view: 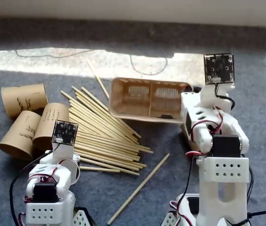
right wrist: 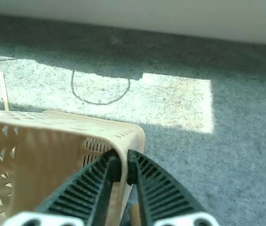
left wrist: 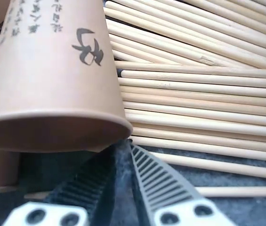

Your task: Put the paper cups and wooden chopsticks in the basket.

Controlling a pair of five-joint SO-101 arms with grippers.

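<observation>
The brown paper cups (view: 50, 125) lie on their sides in a cluster toward the left edge of the grey carpeted surface (view: 100, 197). They look light and thin-walled, likely to crumple under a hard squeeze and to roll if nudged, so pinching one wall at the open rim seems the safest hold. Just beside them, nearer the middle, the pale round wooden chopsticks (view: 104, 132) are fanned in a loose pile, with one stray stick (view: 137, 188) apart toward the near edge. They appear stiff, smooth and prone to slip or roll, so a grip across the middle of a stick should balance best. The beige perforated plastic basket (view: 147, 81) sits tilted beyond the pile, toward the far edge. It seems light but rigid. The left gripper (left wrist: 122, 148) is low over the carpet, pointing at the rim of the nearest cup (left wrist: 52, 70). Its jaws are drawn almost together with only carpet between them, holding nothing. The right gripper (right wrist: 122, 162) reaches forward and is clamped on the basket's wall at its right-hand corner.
</observation>
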